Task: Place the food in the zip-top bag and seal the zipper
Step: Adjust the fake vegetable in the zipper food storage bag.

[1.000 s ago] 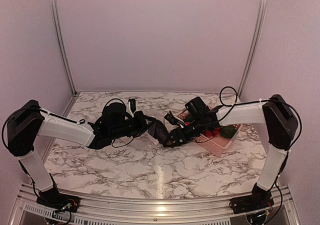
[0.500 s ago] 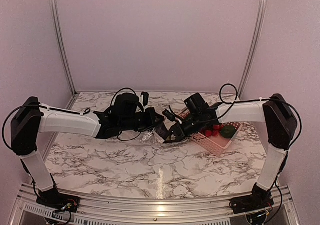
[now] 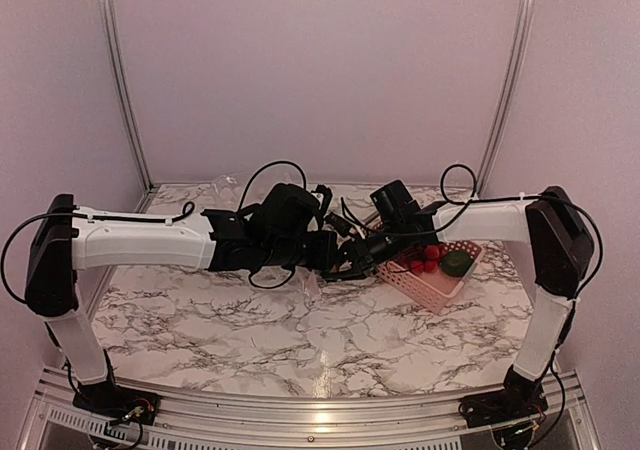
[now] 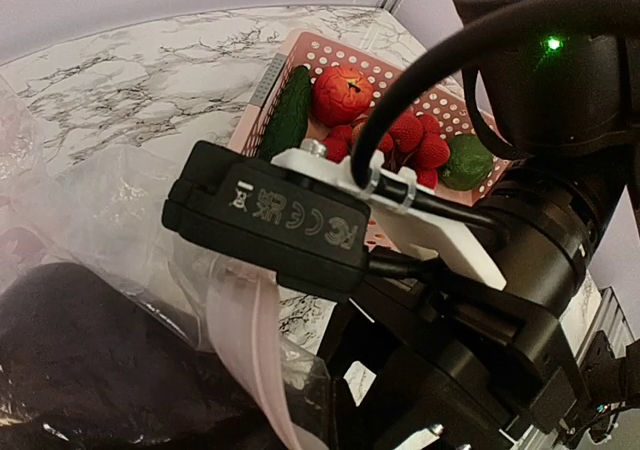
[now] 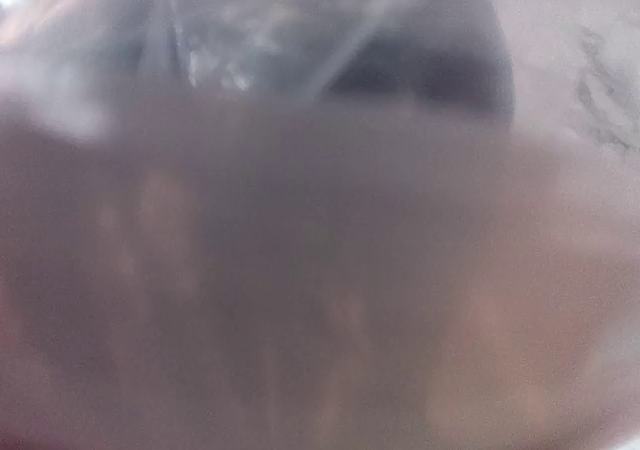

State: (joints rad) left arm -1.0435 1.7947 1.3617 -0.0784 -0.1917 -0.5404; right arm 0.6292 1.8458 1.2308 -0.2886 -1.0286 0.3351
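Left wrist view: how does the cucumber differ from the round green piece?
The cucumber is long and dark green; the round green piece is squat and brighter. The cucumber lies at one end of the pink basket, the round green piece at the other. Both sit in the basket.

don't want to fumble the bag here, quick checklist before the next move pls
1. Food bagged: not ok; cucumber, red fruit, red ball cluster and green piece lie in the pink basket.
2. Anything in the bag: cannot tell; a dark shape shows behind its plastic.
3. Bag mouth open: cannot tell.
4. Grip on bag: cannot tell; left gripper and right gripper meet mid-table, jaws hidden.
5. Right wrist view: not ok; blurred all over.
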